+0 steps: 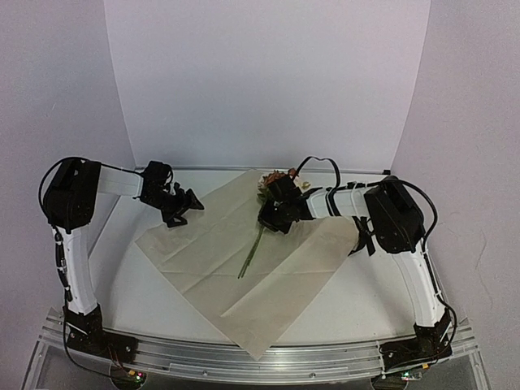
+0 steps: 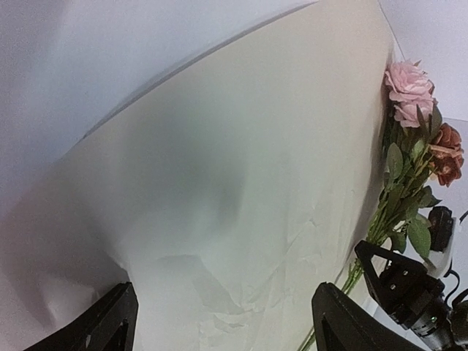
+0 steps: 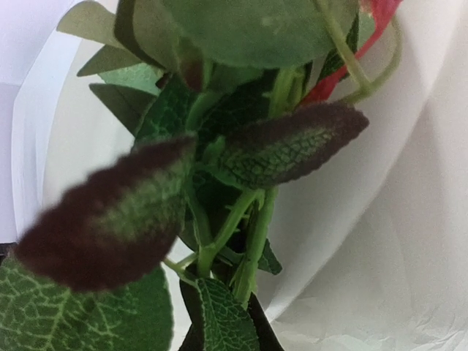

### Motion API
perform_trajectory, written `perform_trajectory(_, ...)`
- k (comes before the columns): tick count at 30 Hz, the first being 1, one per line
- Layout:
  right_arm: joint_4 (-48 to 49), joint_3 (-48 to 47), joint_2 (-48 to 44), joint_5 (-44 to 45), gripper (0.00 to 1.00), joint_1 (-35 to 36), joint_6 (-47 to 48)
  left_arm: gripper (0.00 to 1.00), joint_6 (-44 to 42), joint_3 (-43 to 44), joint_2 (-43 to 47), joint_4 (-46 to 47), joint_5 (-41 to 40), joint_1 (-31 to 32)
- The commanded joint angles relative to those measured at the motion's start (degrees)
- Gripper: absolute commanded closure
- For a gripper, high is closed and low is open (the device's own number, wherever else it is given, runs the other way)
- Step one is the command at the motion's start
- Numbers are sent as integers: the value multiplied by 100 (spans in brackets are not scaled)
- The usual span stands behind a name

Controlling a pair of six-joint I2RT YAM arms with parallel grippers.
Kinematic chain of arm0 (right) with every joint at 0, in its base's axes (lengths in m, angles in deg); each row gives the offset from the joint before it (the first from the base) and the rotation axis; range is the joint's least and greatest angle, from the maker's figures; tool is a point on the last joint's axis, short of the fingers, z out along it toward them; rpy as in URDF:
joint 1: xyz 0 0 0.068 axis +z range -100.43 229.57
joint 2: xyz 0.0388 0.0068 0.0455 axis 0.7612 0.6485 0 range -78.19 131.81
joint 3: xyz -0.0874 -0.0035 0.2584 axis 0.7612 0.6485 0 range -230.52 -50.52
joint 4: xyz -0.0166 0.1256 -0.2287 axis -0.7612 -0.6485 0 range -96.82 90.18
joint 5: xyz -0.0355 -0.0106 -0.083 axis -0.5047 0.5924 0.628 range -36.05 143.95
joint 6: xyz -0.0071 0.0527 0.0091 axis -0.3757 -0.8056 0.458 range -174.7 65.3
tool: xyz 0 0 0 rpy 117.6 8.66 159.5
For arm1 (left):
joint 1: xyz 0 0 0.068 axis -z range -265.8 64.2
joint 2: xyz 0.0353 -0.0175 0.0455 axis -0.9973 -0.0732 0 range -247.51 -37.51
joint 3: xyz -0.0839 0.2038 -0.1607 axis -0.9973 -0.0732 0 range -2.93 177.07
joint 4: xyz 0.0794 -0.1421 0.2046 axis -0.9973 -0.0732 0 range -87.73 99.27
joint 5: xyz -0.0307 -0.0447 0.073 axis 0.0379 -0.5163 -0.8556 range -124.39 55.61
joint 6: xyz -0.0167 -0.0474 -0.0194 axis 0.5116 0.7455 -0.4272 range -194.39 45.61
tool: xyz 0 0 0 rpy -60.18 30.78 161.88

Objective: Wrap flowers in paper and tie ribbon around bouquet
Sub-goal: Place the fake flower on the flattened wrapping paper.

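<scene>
Flowers (image 1: 257,244) are laid across the paper (image 1: 203,252) on the bench (image 1: 142,284), their stems clamped in the right claw (image 1: 272,218). The left claw (image 1: 191,203) is spread apart above the paper's corner. If lifted carelessly, the paper could be dragged askew.

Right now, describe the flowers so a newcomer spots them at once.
Start at the big tan paper lying diamond-wise on the table. The flowers lie at its far corner, held by the right gripper, thin green stems trailing toward the middle. Only thing there with pink and rust blooms.
</scene>
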Motion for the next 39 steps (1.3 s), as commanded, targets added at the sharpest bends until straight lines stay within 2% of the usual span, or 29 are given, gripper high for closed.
perform_trajectory(1,261,-229,-250,114,100,39,-103,14,-213,505,-315,-252,81,-6)
perform_trajectory(10,-485,-1184,-172,-1163,100,-66,1116,14,-312,585,-520,-368,-67,-14)
perform_trajectory(19,-764,-1707,357,-1657,100,-181,1549,15,-378,566,-503,-426,-86,-42)
perform_trajectory(27,-850,-1849,604,-1539,100,-226,1677,15,-437,514,-428,-454,-95,-88)
perform_trajectory(39,-1032,-2142,814,-1074,85,-234,1711,15,-427,412,-392,-406,-39,-128)
